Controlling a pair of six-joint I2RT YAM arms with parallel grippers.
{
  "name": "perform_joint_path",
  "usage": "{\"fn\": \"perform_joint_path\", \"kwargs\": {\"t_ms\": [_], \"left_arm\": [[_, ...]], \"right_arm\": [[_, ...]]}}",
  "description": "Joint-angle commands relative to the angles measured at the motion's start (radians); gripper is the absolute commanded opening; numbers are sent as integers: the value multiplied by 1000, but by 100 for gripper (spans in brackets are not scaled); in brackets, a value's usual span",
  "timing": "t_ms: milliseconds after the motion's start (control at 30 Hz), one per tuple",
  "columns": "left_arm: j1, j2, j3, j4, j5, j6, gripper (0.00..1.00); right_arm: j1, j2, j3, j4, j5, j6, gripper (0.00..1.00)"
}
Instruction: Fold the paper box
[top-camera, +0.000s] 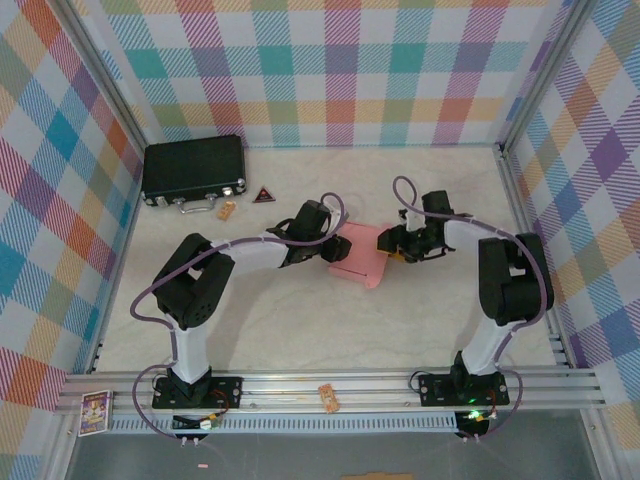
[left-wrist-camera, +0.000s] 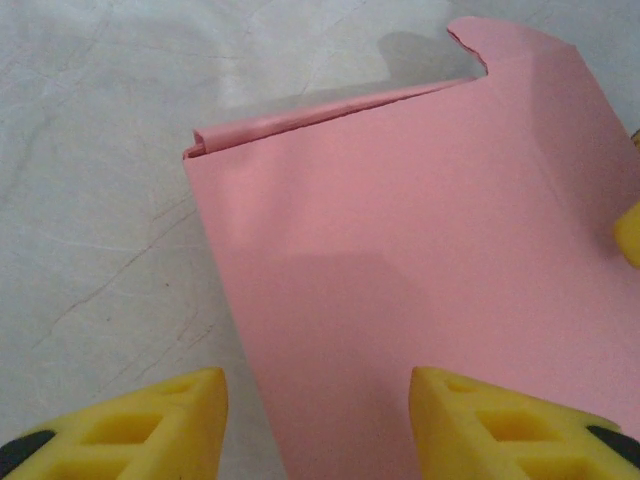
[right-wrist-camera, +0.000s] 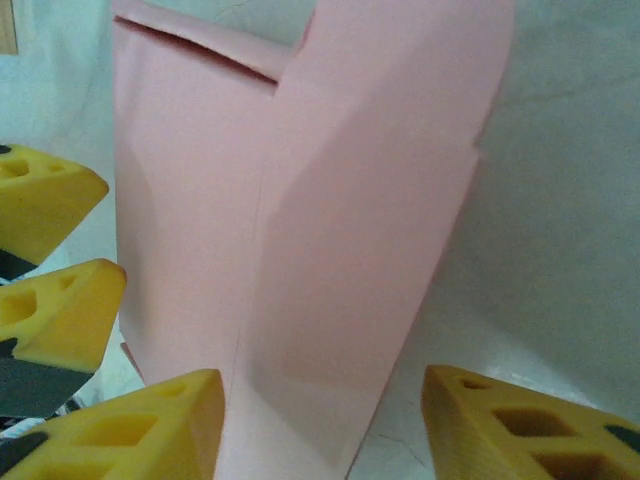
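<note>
Lying on the bench (left-wrist-camera: 90, 150), the box (left-wrist-camera: 400, 270) sits between both claws, equally near each. The left claw (left-wrist-camera: 315, 390) is spread apart, straddling the box's near edge. The right claw (right-wrist-camera: 322, 390) is spread too, with the box running straight ahead between its fingers. Neither looks clamped on it.

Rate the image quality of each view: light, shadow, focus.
Top external: even light, sharp, no glare on the paper box. Left wrist: crisp, soft shadow across the box's near half. Right wrist: box close and slightly soft, one panel shaded.
</note>
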Motion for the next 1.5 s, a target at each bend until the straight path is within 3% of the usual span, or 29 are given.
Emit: {"fn": "perform_joint_path", "kwargs": {"t_ms": [0,167,433,567,633,900,1233,1467], "left_arm": [[12,25,-2,1,36,-47,50],[15,31,-17,2,26,-71,43],[24,26,-50,-4,0,-124,38],[26,13,-73,-10,-9,-141,37],[33,2,-95,1,-13,-152,37],[55,-32,-160,29,-17,-166,37],[64,-36,-191,47,-27,-177,36],[96,-53,-233,95,1,-209,30]], "right_arm": [[-7,-15,-64,93,-50,71,49],[-7,-22,-143,188,-61,129,37],[-2,-14,-178,254,-86,172,31],[5,-9,-185,252,-58,179,37],[7,-10,-188,260,-69,182,47],[26,-37,-225,366,-158,240,58],[53,-3,-234,472,-165,326,65],[58,10,-222,473,-163,333,65]]}}
